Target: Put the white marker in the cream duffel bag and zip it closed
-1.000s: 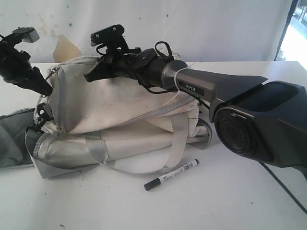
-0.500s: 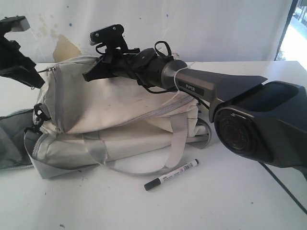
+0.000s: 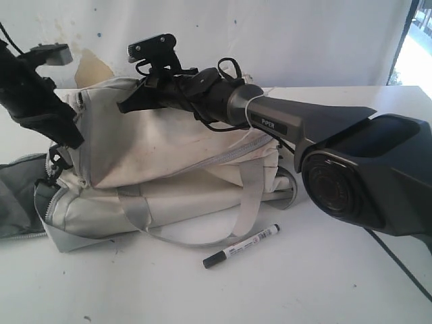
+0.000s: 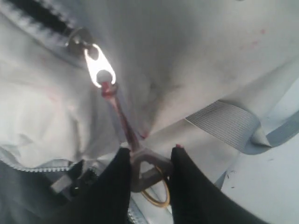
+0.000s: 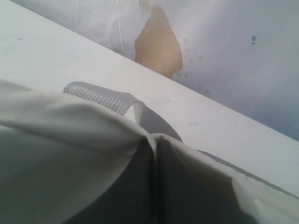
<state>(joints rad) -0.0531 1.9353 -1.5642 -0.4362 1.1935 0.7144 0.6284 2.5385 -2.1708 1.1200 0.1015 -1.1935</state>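
The cream duffel bag (image 3: 175,148) lies on the white table, with its grey zipper part open at the left end. On the table just in front of it lies the white marker (image 3: 241,246), black cap to the left, with nothing holding it. At the bag's left end my left gripper (image 3: 71,138) (image 4: 149,151) is shut on a grey pull tab (image 4: 147,161), tied by a reddish cord to the metal zipper slider (image 4: 99,70). Over the bag's top, my right gripper (image 3: 125,106) (image 5: 155,140) pinches a fold of the cream fabric (image 5: 56,140).
The right arm's bulky dark body (image 3: 364,175) fills the right foreground above the table (image 3: 324,290). A grey flap of lining (image 3: 17,196) spreads at the far left. Grey webbing straps (image 3: 246,196) hang down the bag's front. A stained wall (image 3: 91,71) stands close behind.
The left arm lifted away up and left, then came back down onto the bag's left end. The right arm, bag and marker kept their places.
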